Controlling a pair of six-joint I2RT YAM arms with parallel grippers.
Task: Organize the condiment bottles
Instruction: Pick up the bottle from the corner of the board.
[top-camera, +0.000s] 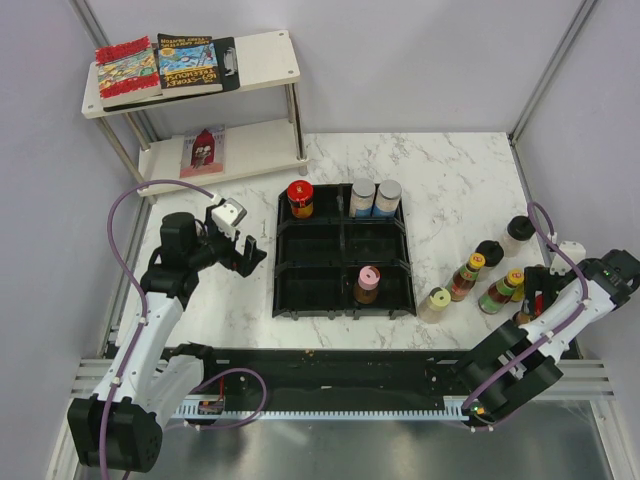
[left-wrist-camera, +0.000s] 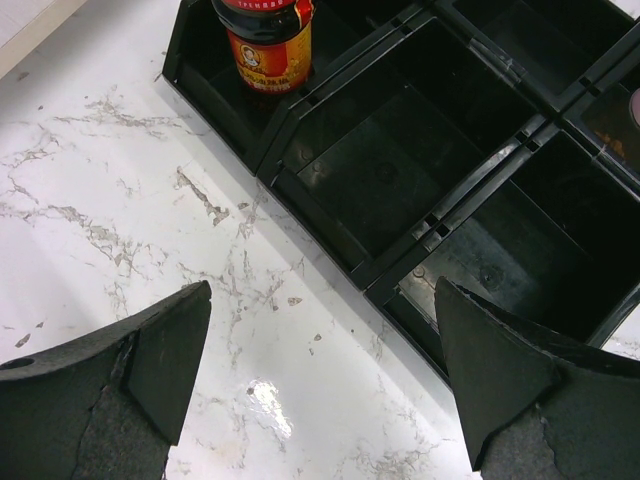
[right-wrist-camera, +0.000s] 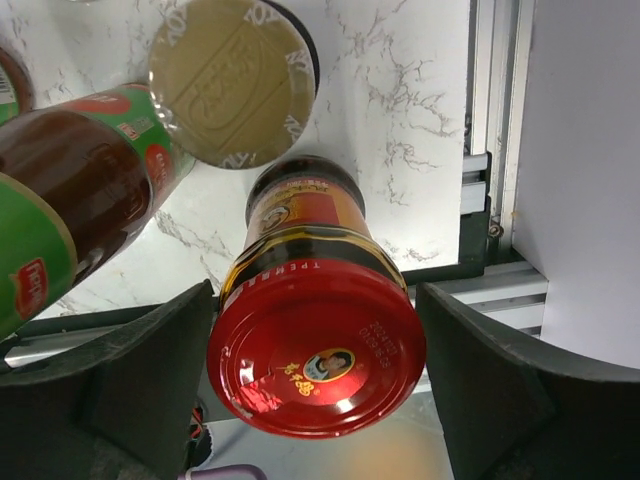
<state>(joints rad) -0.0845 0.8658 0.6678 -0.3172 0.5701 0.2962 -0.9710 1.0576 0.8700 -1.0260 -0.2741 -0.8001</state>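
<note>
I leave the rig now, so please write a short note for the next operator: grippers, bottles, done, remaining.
Left gripper: open, empty, above the white marble table beside the black compartmented plastic tray.
Right gripper: open, straddling a red-lidded glass sauce jar near the table's right edge; seemingly not gripped.
Done: in the tray stand a red-capped dark sauce jar, two silver-capped spice jars, a pink-capped bottle.
Left: that jar and the loose bottles right of the tray; three compartments are empty.
</note>
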